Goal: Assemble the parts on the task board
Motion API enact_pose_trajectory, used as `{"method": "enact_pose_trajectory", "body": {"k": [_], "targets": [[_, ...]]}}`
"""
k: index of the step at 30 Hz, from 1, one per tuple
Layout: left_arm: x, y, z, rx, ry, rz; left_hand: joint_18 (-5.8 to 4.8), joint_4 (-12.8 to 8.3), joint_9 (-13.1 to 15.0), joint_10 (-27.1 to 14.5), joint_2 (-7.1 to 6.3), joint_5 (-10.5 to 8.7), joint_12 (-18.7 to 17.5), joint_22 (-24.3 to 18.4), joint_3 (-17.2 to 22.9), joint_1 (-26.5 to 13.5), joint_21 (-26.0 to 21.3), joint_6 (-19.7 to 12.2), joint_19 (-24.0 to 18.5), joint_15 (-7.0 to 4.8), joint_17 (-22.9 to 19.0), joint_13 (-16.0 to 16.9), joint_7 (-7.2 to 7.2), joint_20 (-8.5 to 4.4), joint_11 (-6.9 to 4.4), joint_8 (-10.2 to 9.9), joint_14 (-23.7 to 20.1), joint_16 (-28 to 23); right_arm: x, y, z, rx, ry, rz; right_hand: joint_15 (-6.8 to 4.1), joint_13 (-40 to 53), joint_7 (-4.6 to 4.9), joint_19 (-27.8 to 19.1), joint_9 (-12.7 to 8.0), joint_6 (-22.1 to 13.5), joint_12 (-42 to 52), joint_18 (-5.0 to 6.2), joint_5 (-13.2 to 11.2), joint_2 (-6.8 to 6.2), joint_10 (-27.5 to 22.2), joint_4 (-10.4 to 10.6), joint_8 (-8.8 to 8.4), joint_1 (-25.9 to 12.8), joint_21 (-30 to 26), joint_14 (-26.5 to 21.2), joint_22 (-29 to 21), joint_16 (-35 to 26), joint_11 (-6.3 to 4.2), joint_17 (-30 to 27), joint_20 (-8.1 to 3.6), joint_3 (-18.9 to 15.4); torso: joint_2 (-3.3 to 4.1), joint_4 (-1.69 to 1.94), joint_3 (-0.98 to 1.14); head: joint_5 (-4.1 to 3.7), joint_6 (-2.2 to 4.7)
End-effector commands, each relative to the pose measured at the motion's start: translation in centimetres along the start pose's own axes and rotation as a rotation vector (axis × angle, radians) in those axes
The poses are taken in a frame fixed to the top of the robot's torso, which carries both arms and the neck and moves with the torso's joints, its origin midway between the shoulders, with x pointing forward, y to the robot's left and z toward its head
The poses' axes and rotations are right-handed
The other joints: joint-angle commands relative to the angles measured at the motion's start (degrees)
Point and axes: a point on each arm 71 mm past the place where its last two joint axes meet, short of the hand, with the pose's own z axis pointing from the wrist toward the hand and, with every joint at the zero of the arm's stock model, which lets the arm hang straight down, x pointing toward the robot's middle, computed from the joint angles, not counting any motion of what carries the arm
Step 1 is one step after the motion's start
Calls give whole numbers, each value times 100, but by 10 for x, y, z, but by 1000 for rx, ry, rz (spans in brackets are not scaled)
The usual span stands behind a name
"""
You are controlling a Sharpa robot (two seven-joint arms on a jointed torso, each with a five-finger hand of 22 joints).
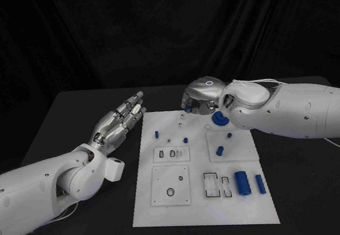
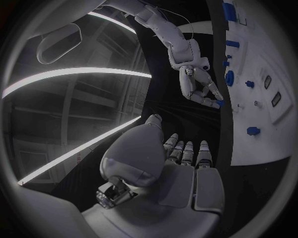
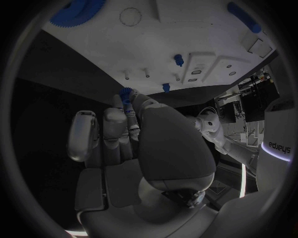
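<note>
Fingers of the right hand (image 1: pixel 201 98) pinch a small blue part (image 3: pixel 127 94) just above the far edge of the white task board (image 1: pixel 198 206), while the left hand (image 1: pixel 123 120) hovers open and holds nothing beside the board's left side.

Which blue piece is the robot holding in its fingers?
The small blue toothed piece, pinched in the right hand at the task board's far edge. The other blue pieces lie untouched.
</note>
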Motion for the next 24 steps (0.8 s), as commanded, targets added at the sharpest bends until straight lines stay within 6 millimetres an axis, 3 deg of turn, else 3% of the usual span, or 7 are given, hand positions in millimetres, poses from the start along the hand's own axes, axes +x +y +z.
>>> {"method": "enact_pose_trajectory", "body": {"k": [1,7,12,20,24], "targets": [[2,-5,1,64,11,-3,121,17,-8,12,-7,20,-38,-9,8,62,-19,-46,-15,14,-5,-10,-8,33,-13,8,8,-21,4,-2,3,27,3,8,41,7,13,13,-14,-51,-39,-102,-21,-16,-74,42,-34,-42,-16,11,-7,0,15,-3,45,-1,12,9,0,-16,-15],[2,-5,2,62,14,-5,122,17,-5,12,-7,22,-38,-9,8,62,-19,-22,-15,13,-5,-10,-9,33,-14,12,8,-21,8,-3,7,38,20,3,35,7,16,2,-23,-79,-40,-96,-36,-35,-123,66,-60,-62,-28,-6,-10,-11,25,-19,47,-3,1,-3,-4,-14,-53],[2,-4,2,60,16,-6,125,18,-1,12,-6,27,-38,-9,11,65,-19,2,-15,13,-5,-10,-4,34,-13,18,8,-21,11,-4,9,44,35,1,30,7,16,1,-27,-90,-39,-96,-45,-41,-139,75,-69,-68,-28,-11,-6,-9,29,-17,46,-3,-4,7,-5,-16,-89],[2,-4,2,57,18,-7,129,19,5,12,-5,34,-38,-9,15,70,-19,31,-15,15,-5,-10,9,40,-4,26,8,-21,14,-2,13,45,55,-1,13,7,16,-15,-38,-125,-40,-89,-69,-55,-191,101,-92,-88,-45,-30,-14,-16,37,-27,40,-6,-5,-8,-9,-16,-100],[3,-4,3,57,20,-9,129,19,5,12,-5,34,-38,-9,15,70,-19,31,-15,15,-5,-10,9,40,-4,26,8,-21,15,-2,16,47,61,-3,8,8,16,-17,-43,-139,-39,-89,-79,-64,-211,115,-97,-102,-46,-38,-9,-23,39,-38,35,-11,-6,13,-10,-40,-100]]}}
